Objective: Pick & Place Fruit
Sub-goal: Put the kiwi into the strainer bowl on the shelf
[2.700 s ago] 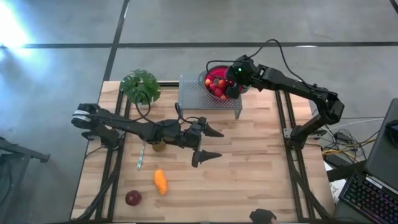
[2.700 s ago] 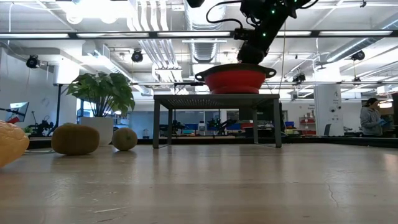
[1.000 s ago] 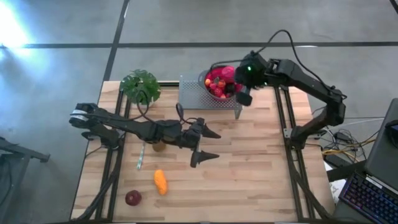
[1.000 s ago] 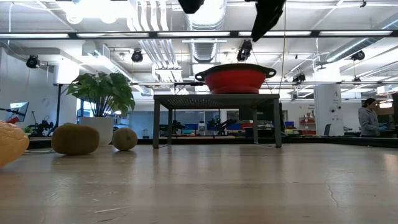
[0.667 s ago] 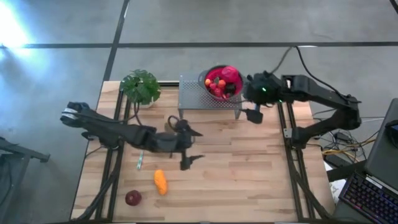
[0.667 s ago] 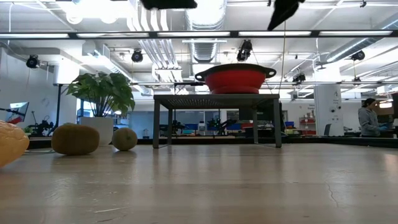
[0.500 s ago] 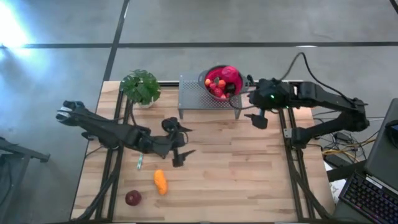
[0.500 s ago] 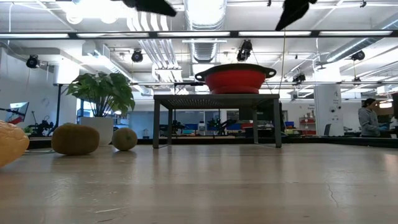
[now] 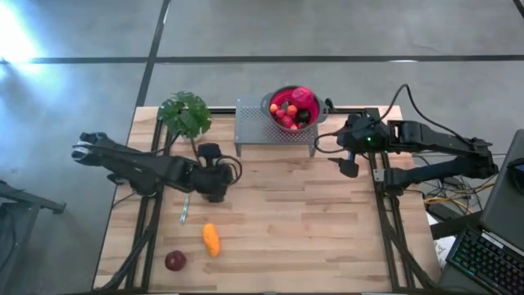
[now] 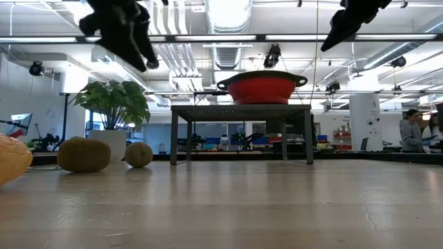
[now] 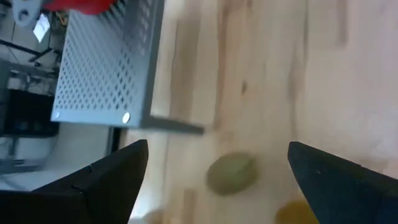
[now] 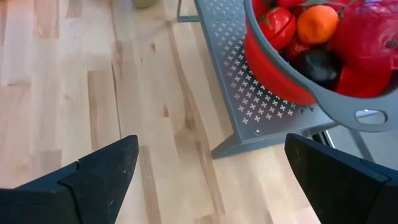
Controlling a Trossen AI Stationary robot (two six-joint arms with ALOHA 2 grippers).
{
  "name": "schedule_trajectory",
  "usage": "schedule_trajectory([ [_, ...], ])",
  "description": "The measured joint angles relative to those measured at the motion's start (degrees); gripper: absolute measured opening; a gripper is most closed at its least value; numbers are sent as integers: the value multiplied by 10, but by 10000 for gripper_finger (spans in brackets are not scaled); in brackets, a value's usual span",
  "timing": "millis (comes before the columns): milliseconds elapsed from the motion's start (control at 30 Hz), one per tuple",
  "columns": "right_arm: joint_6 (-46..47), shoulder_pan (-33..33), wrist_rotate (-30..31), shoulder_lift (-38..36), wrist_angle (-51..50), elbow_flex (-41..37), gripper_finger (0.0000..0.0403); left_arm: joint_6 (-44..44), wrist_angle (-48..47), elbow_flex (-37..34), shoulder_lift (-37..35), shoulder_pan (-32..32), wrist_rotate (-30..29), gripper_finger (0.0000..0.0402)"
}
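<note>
Fruit sits in two places: several pieces fill the red colander bowl (image 9: 291,106), among them a red apple (image 12: 277,25), an orange piece (image 12: 317,23) and a dark plum (image 12: 321,65), while others lie loose on the wooden table (image 9: 311,229). On the table, a long orange piece (image 9: 211,238) lies near the front left, with a dark-red round fruit (image 9: 174,260) just beyond it toward the corner. Two brown kiwis (image 10: 84,154) rest near the potted plant (image 9: 185,115), and one of them lies between the fingers' tips in the left wrist view. The bowl stands on a perforated grey metal stand (image 9: 274,129) at the back of the table. The left gripper (image 9: 214,182) hangs above the table's left part, in front of the plant, its fingers spread wide and empty. The right gripper (image 9: 344,157) hovers just right of the stand, also spread wide, holding nothing. People stand far off in the room behind.
</note>
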Motion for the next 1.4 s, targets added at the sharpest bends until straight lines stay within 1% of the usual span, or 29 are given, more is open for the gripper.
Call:
schedule_trajectory([
  [167,-13,0,0,1,7,-5,400,54,-44,0,18,42,20,390],
  [400,-17,0,-1,12,12,7,400,185,-73,0,85,91,22,390],
  [533,-24,0,-1,11,13,7,400,248,-101,0,136,100,12,390],
  [633,-28,0,-1,11,15,6,400,293,-119,0,172,101,-12,390],
  [800,-36,0,-1,12,22,5,400,362,-123,0,222,101,-27,390],
  [1067,-44,0,-1,12,23,5,400,405,-118,0,278,103,-29,381],
  [1400,-44,0,-1,12,24,5,400,439,-63,-1,315,114,-11,361],
])
